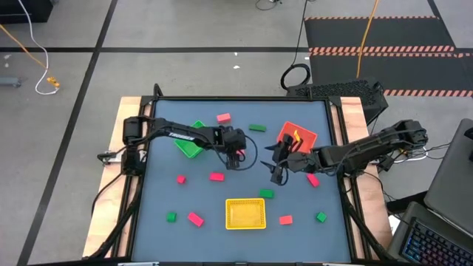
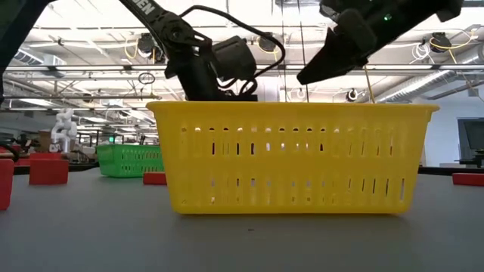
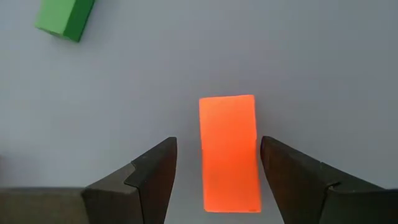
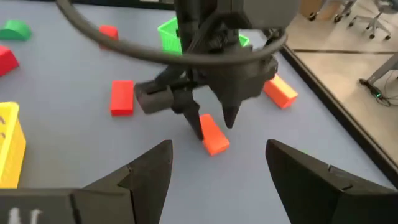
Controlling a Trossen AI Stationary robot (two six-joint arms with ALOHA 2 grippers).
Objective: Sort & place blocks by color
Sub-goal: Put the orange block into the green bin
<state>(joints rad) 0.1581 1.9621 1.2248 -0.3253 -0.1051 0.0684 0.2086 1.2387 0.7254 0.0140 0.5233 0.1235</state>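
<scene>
Block (image 3: 228, 152), orange-red, sits between your left tool's (image 3: 217, 180) spread fingers, long axis parallel to them; descend straight; right tool (image 4: 217, 171) apart, near.

Yellow tray (image 2: 295, 159) slotted plastic; table (image 3: 311, 56) seemingly matt.

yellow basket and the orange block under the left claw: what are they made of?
Yellow basket: looks like moulded plastic, slightly glossy, with thin slotted walls and a rolled rim. Orange block: solid, matte, sharp-edged and evenly coloured; painted wood or dense plastic, can't tell which.
</scene>
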